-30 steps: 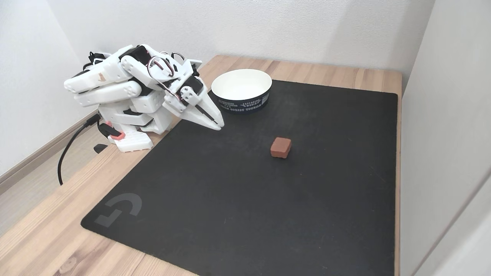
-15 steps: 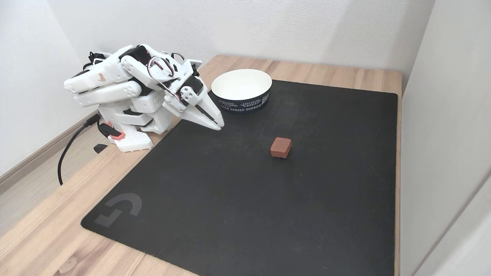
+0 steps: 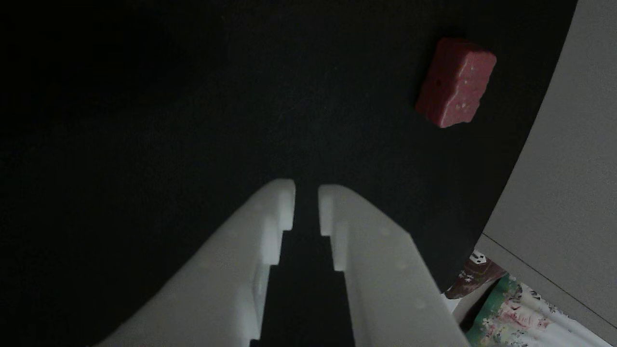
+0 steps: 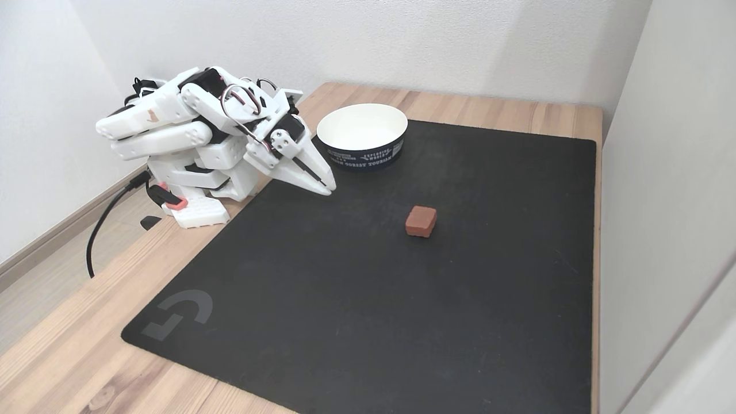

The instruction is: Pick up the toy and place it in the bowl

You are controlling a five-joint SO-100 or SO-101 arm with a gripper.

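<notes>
The toy point(image 4: 420, 221), a small dark red block with whitish flecks, lies flat on the black mat right of centre in the fixed view. In the other view the toy point(image 3: 455, 84) sits at the upper right, well ahead of the fingertips. The bowl point(image 4: 362, 156), white inside with a dark blue printed wall, stands at the mat's back left edge. My gripper point(image 4: 328, 188) hangs just above the mat's left edge, in front of the bowl and far left of the toy. In the other view my gripper point(image 3: 306, 185) is shut with only a thin slit between its white fingers and nothing held.
A black mat point(image 4: 345, 299) covers most of the wooden table point(image 4: 69, 356). The folded white arm's base point(image 4: 195, 210) sits on the table's left side with a black cable point(image 4: 100, 224) running off the edge. White walls stand close behind and on the right.
</notes>
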